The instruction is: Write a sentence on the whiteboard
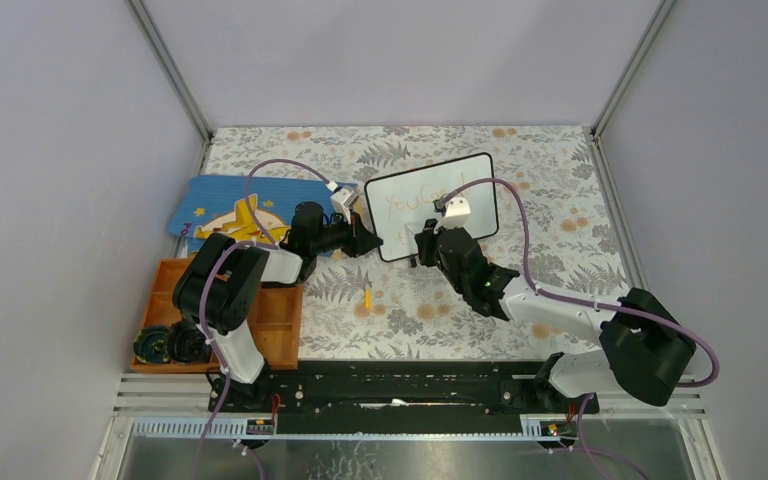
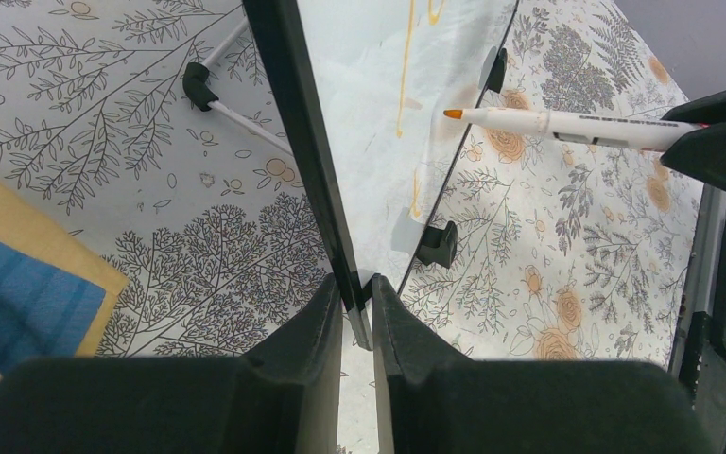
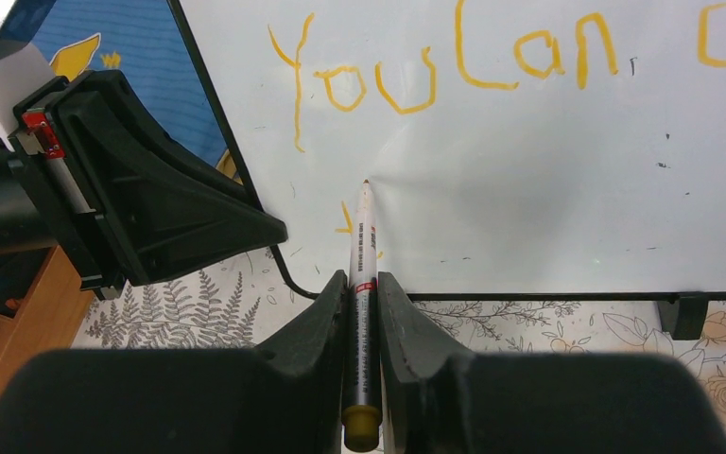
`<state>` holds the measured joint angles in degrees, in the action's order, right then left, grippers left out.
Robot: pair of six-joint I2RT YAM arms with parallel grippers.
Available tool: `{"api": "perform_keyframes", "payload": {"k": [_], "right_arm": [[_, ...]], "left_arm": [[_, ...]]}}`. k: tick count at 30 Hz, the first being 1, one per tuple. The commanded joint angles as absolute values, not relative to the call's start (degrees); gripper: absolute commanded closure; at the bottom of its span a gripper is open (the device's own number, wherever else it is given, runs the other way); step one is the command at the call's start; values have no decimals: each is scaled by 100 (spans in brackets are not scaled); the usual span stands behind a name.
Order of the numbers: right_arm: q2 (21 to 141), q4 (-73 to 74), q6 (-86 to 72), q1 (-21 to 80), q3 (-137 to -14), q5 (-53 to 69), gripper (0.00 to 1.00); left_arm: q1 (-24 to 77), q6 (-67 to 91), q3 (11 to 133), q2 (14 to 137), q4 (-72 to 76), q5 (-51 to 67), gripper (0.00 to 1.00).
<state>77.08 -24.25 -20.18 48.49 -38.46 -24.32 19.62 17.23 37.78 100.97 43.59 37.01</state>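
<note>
The whiteboard stands upright on the floral table, and my left gripper is shut on its left edge; the black frame sits pinched between the jaws. My right gripper is shut on a white marker with an orange tip. The tip rests at or just off the board, below the "You". The sentence reads "You Can" in orange, with a further word cut off at the right. A short orange stroke starts a second line beside the marker. From the left wrist, the marker points at the board.
A blue star-patterned mat lies left of the board. A wooden tray sits at the near left, with black round parts by it. A small orange cap lies on the table in front. The board's black feet rest on the cloth.
</note>
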Motion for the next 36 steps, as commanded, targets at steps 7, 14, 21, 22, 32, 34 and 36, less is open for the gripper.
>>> {"api": "perform_keyframes", "payload": {"k": [7, 14, 21, 22, 32, 34, 36], "right_arm": [[7778, -2580, -2113, 4789, -3953, -2376, 100], [7822, -2467, -2188, 4789, -3899, -2374, 100], [7801, -2338, -2296, 4788, -3771, -2343, 100], [7790, -2330, -2305, 4790, -3729, -2327, 100], [7743, -2226, -2397, 4789, -3522, -2255, 100], [7743, -2203, -2392, 4789, -3510, -2242, 100], [7750, -2173, -2396, 4790, -3509, -2233, 100]], "left_arm": [[2013, 1425, 3825, 10077, 4109, 3481, 80], [2030, 1415, 3824, 10063, 4086, 3463, 80], [2030, 1415, 3834, 10072, 4086, 3463, 80], [2028, 1415, 3833, 10077, 4087, 3463, 80], [2035, 1408, 3828, 10066, 4067, 3452, 80], [2046, 1406, 3828, 10057, 4069, 3454, 80], [2046, 1406, 3827, 10067, 4069, 3454, 80]]}}
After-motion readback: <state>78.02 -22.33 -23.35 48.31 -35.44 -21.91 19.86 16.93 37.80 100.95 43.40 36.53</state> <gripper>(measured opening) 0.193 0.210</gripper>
